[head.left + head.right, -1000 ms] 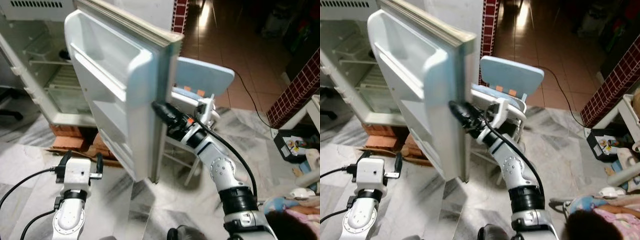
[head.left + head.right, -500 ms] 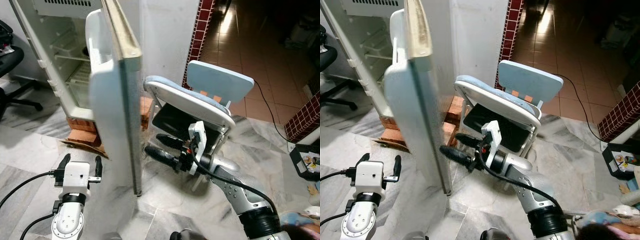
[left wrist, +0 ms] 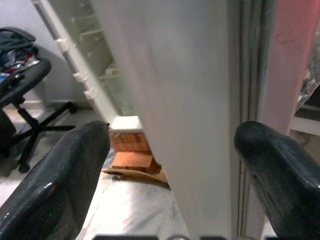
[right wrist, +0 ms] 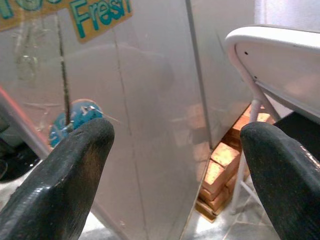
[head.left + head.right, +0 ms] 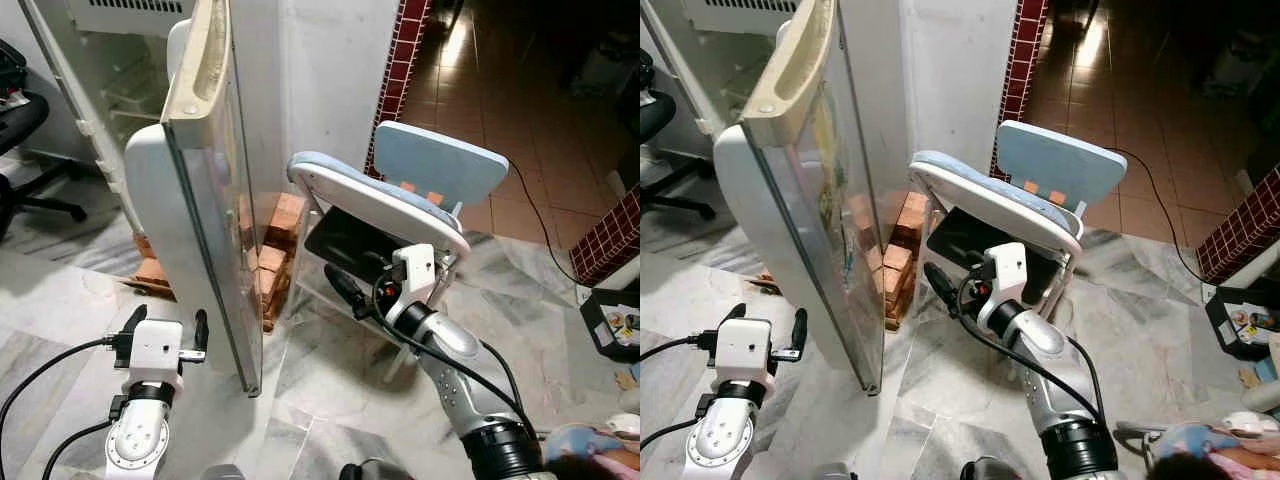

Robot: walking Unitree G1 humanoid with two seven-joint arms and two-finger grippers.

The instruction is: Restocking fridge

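Observation:
The white fridge door (image 5: 205, 230) stands half swung, its edge toward me and its outer face with a sticker (image 4: 100, 10) turned to my right. Behind it, the fridge's shelves (image 5: 135, 95) are still in sight. My left gripper (image 5: 167, 318) is open, low in front of the door's inner side, with the door's edge (image 3: 190, 125) showing between its fingers. My right gripper (image 5: 335, 280) is open and holds nothing. It hangs under the chair's seat, a short way off the door's outer face.
A light blue folding chair (image 5: 420, 165) stands close on the door's right. Orange bricks (image 5: 270, 250) prop up the fridge. A black office chair (image 5: 25, 120) is at far left. A black crate (image 5: 612, 320) and a person's clothing (image 5: 1240, 460) lie at right. A cable (image 5: 530, 215) crosses the floor.
The door has swung further toward the fridge, so its outer face now shows. My right gripper has come down lower and turned. The left gripper has barely moved.

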